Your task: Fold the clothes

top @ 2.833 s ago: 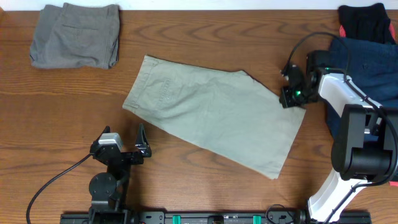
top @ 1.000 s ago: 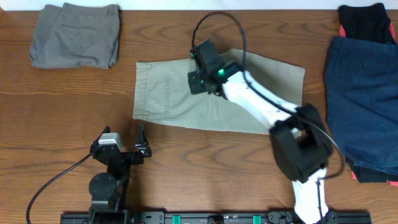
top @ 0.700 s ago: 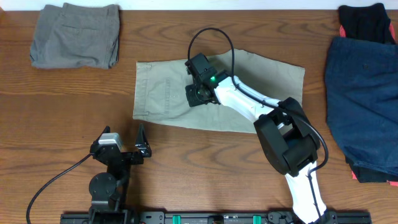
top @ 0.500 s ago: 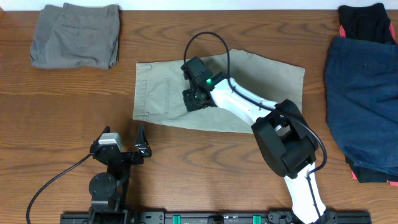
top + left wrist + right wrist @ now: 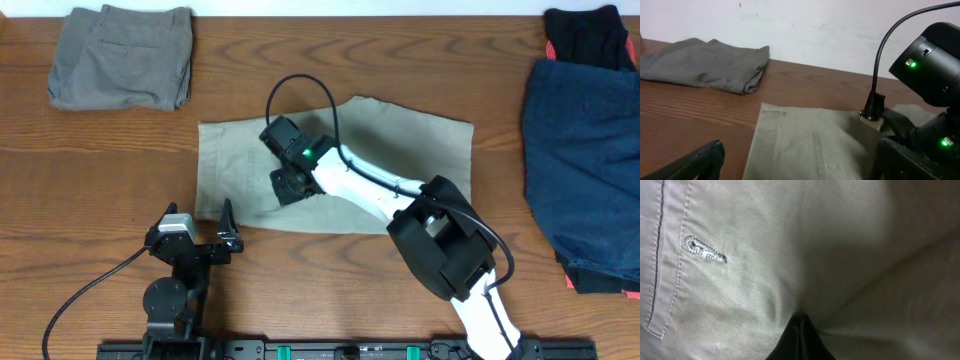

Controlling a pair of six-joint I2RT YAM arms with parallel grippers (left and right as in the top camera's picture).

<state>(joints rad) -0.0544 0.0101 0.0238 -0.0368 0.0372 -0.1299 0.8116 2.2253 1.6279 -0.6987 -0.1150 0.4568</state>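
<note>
Pale khaki shorts (image 5: 400,150) lie flat at the table's middle, with the back pocket buttonhole (image 5: 705,250) showing in the right wrist view. My right gripper (image 5: 285,185) sits on their left half. Its fingertips (image 5: 800,335) are shut together with the cloth puckered around them. My left gripper (image 5: 225,235) is open and empty near the front edge, just in front of the shorts' left hem (image 5: 805,145). Folded grey shorts (image 5: 125,55) lie at the far left. A navy garment (image 5: 585,150) and a black one (image 5: 590,35) lie at the far right.
The right arm's cable (image 5: 300,90) loops over the shorts. A red edge (image 5: 572,282) shows under the navy garment. A white wall (image 5: 840,30) stands behind the table's far edge. Bare wood (image 5: 90,190) lies left of the shorts.
My right gripper has come from the table's right onto the khaki shorts and moved left and toward the front. The shorts have straightened and slid left with it. The left arm has not moved.
</note>
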